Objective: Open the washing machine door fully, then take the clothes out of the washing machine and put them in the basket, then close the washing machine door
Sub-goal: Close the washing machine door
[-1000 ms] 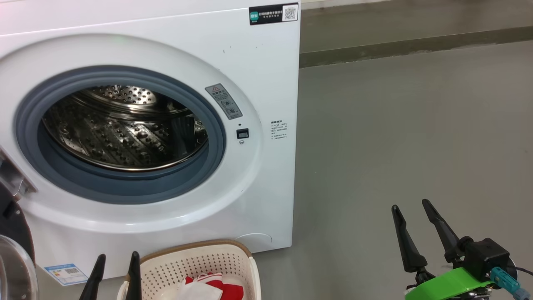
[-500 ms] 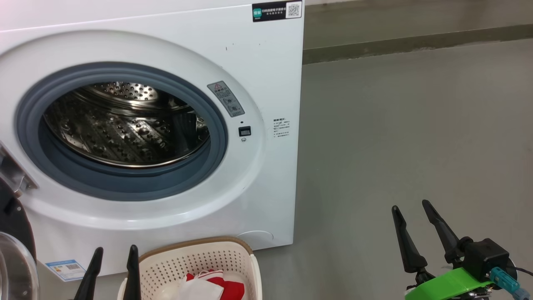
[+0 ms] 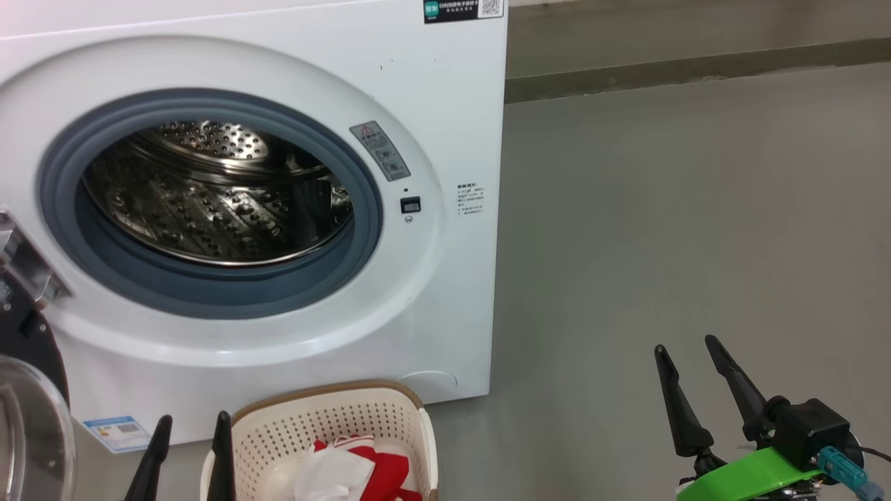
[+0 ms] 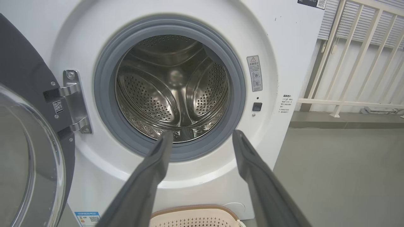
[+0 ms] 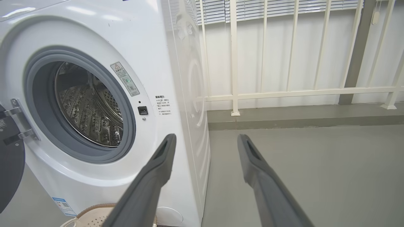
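Red and white clothes [image 3: 376, 467] lie in the basket [image 3: 327, 392], just right of the left gripper [image 3: 193, 417], which is spread and empty. The washing machine door [image 3: 31, 417] hangs open at its left. The right gripper [image 3: 686, 344], also spread and empty, is well apart

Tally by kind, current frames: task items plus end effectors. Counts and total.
washing machine: 1
door, swung open: 1
basket: 1
clothes heap, red and white, in the basket: 1
end effectors, both open and empty: 2 (left end effector, right end effector)
Total: 6
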